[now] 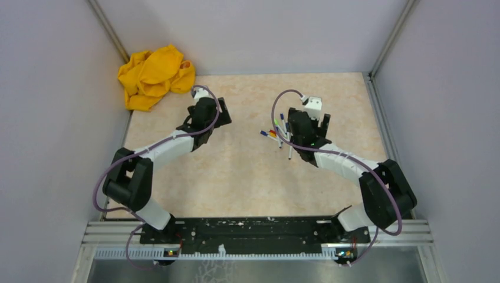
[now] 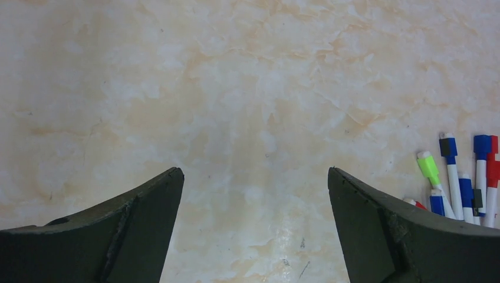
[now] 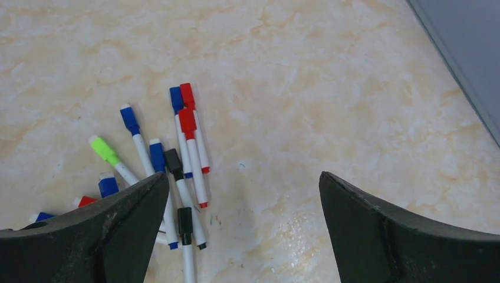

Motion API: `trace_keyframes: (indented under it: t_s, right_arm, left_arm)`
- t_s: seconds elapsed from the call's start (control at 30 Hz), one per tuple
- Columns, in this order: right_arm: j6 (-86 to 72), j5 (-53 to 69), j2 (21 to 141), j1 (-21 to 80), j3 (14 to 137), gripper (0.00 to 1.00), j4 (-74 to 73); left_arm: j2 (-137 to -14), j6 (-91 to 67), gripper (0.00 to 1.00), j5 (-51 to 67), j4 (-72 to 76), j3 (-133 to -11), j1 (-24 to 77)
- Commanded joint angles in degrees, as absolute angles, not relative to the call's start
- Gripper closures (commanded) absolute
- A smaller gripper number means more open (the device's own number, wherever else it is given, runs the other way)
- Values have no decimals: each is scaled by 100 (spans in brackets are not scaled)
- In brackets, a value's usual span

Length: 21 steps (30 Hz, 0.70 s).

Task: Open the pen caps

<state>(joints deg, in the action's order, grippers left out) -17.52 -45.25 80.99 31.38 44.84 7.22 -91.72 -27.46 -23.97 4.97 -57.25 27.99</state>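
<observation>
1. My left pincer hangs over bare desk with its two fingers spread wide and nothing between them.
2. My right pincer is likewise wide open and empty, poised above the desk.
3. The pen caps lie in a loose pile with the pens, each cap I can make out sitting on the end of a thin white barrel.
4. In the right wrist view I count red, blue, one bright green and two black caps; the pile sits left of the gap between the fingers, partly hidden behind the left finger.
5. From above, the pile lies just beside the right pincer, on the side facing the left arm, and well apart from the left pincer.
6. In the left wrist view the same pens show at the far right edge, past the right finger.
7. A crumpled yellow cloth sits at the far left corner of the desk, beyond the left pincer.
</observation>
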Motion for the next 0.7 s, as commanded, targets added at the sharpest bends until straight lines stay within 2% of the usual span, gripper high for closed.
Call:
trace_keyframes:
  t_s: [0.0, 0.2, 0.47, 0.67]
  right_arm:
    - [-1617, -5007, 8183, 3224, 4768, 1, 788]
    - [-1493, -4972, 8297, 3226, 4726, 5, 984]
    - [-1017, -4845, 8554, 3121, 4887, 15, 1042]
    - [-1133, -4290, 8939, 2603, 5295, 33, 670]
  left_arm:
    - [-9254, -2817, 1, -2320, 667, -5704, 2821]
    - [-9300, -2813, 1, -2281, 708, -5712, 2814]
    - [-9365, -2825, 1, -2222, 642, -5832, 2820]
    - [-9554, -2956, 1, -2042, 636, -5975, 2821]
